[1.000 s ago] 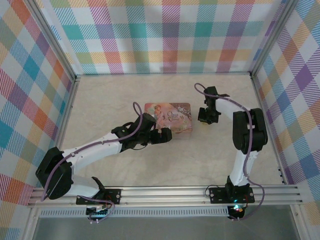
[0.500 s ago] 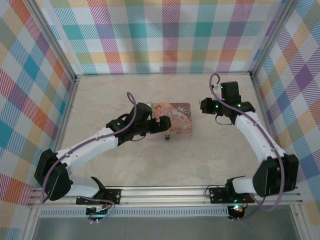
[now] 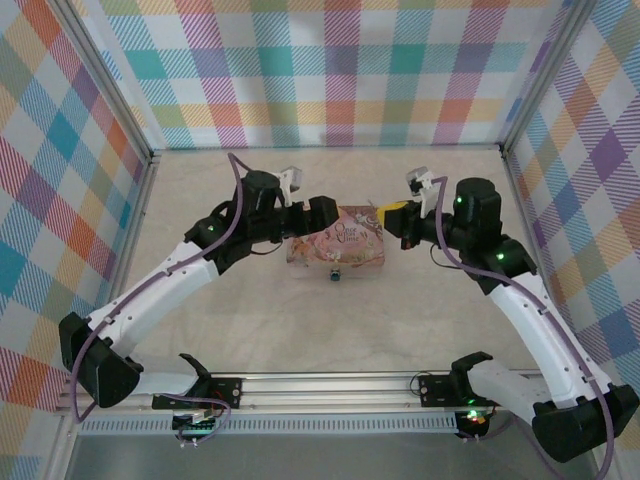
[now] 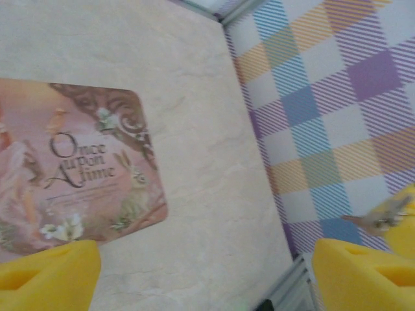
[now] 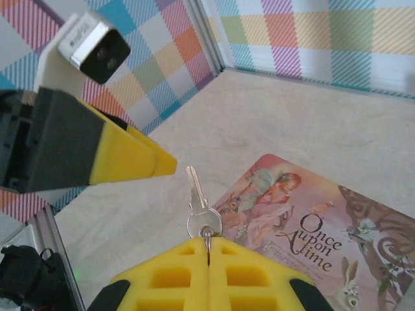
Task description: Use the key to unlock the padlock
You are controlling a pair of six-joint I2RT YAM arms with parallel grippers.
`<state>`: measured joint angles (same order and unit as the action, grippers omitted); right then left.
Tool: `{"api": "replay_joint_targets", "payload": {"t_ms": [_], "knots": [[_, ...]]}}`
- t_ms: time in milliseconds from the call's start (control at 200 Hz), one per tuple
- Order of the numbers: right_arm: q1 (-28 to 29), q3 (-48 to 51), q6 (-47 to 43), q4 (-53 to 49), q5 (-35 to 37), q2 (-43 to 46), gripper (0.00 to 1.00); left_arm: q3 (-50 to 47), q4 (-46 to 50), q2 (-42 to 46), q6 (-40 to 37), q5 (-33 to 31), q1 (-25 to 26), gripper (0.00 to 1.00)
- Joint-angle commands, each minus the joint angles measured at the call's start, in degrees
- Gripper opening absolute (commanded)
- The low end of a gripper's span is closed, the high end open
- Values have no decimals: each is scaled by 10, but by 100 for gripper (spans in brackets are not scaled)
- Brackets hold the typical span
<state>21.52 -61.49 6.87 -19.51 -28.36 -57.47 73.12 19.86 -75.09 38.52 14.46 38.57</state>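
At the near edge, the two arm bases are seen bolted to an aluminium rail (image 3: 330, 385). Beyond it a pale cream table (image 3: 250, 320) with faint marble veining is spread out. On this surface the padlock (image 3: 335, 274), a tiny dark object, is found just beside the near edge of a pink illustrated tin (image 3: 355, 245); whether the two touch cannot be told. The tin is laid flat at mid-table, and the words "Once upon a time" can be read on its lid in both wrist views. Above the tin's left end the left gripper (image 3: 322, 212) is held off the table. Its yellow pads (image 4: 45, 272) are spread wide, with nothing between them. At the tin's right end the right gripper (image 3: 398, 212) is raised facing it. Its yellow pads are pressed together on the ring of the key (image 5: 194, 191), whose silver blade is pointed out towards one left fingertip (image 5: 130, 155) without reaching it. The key is kept well apart from the padlock. On three sides the table is closed in by walls (image 3: 340, 70) of pastel checked cloth, which are stretched between slanted aluminium frame posts (image 3: 105, 78).
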Motion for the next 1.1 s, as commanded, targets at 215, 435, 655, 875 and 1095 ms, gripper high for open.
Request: {"api": "replay_joint_targets", "payload": {"t_ms": [215,435,655,875,1095], "knots": [[42,-2,-18,26,5,-5,0,20,-84,-10,29,56,34,87],[63,0,-20,26,17,-18,0,35,-113,-37,39,64,51,85],[72,7,-19,34,26,-19,0,43,-109,-47,37,62,55,62],[75,11,-20,33,29,-19,0,41,-97,-34,27,39,56,54],[78,15,-20,35,31,-17,0,47,-99,-40,29,45,56,37]]}}
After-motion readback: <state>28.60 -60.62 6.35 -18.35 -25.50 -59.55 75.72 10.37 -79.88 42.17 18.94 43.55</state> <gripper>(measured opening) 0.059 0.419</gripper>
